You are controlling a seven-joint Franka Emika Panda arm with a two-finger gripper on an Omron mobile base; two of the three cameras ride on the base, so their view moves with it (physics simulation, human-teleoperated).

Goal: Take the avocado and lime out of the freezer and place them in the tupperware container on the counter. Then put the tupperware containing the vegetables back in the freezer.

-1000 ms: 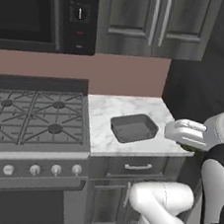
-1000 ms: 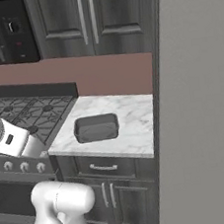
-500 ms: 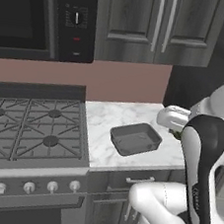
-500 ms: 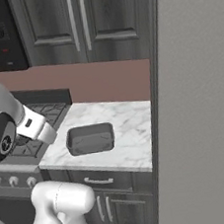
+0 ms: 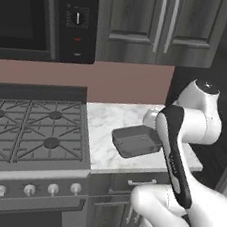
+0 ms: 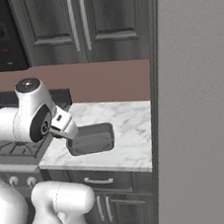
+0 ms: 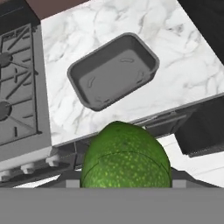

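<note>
A bumpy green avocado fills the bottom of the hand view, and my gripper is shut on it; the fruit hides the finger tips. It hangs in front of the counter's edge. The empty dark grey tupperware container lies beyond it on the white marble counter. From the base, my hand hovers just short of the container. In the right base view the gripper is at the container's left end. The freezer's grey door stands at the right. The lime is out of view.
A black gas stove adjoins the counter on the left, under a microwave. Dark upper cabinets hang above the counter. Drawers with a handle sit below it. My own arm rises close in front.
The base has driven, so both base views have shifted and the counter looks closer. The arm has swung in from the side, carrying the avocado up to the container.
</note>
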